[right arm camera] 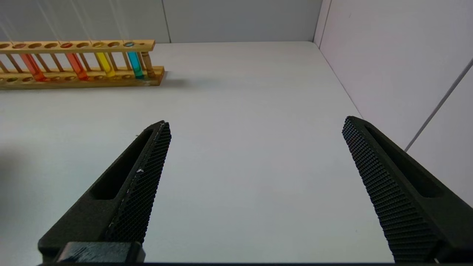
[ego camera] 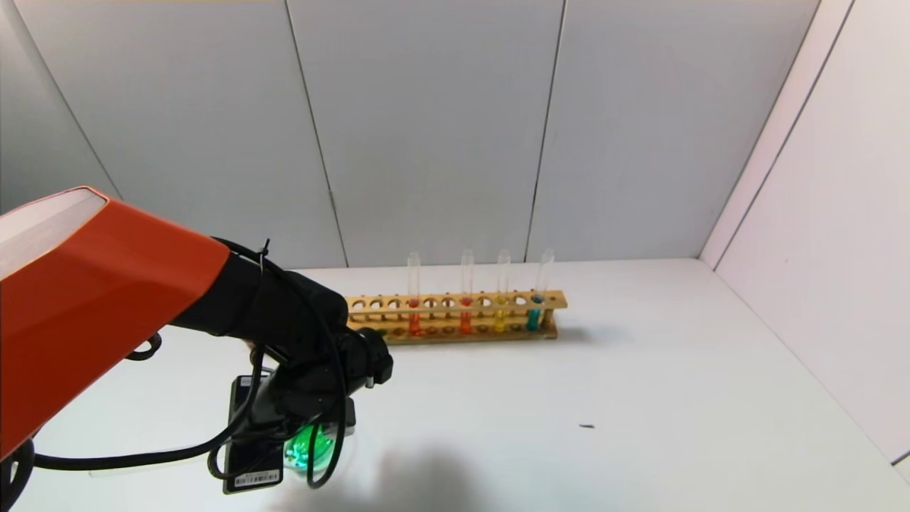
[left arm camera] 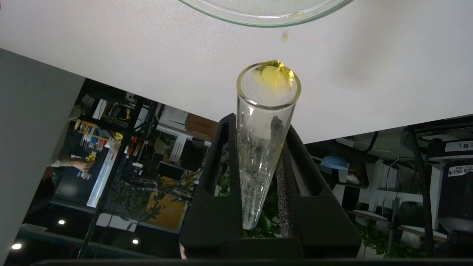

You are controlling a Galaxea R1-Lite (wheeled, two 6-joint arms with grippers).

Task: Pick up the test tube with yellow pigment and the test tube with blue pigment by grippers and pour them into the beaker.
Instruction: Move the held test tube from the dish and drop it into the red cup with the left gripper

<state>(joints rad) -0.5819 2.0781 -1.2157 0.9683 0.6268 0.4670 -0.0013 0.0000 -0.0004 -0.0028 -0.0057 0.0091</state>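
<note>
Yellow tube (left arm camera: pixel 266 122) is clamped in the left gripper (left arm camera: pixel 258 155), jaws closed tight on the glass, tipped mouth-down over the beaker (left arm camera: pixel 266 13). Nearly drained: only a yellow blob clings at the lip, and a drop hangs between lip and rim. Walls show clear with wet streaks, no liquid column left.

Pour step, my read:
- Hold the tilt until the lip blob falls; don't shake.
- Mouth sits over the beaker in the wrist view, so keep it there and that drop lands inside.
- Keep the glass off the rim.

In the head view the left arm hides the beaker at front left; only a green glow shows under the gripper, so the contents look already mixed, can't confirm.

Right gripper (right arm camera: pixel 255 184) idles low over the table on the right side, jaws wide apart, holding nothing.

Rack (ego camera: pixel 455 316) at the back holds two orange-red tubes, a golden-yellow and a teal one.
</note>
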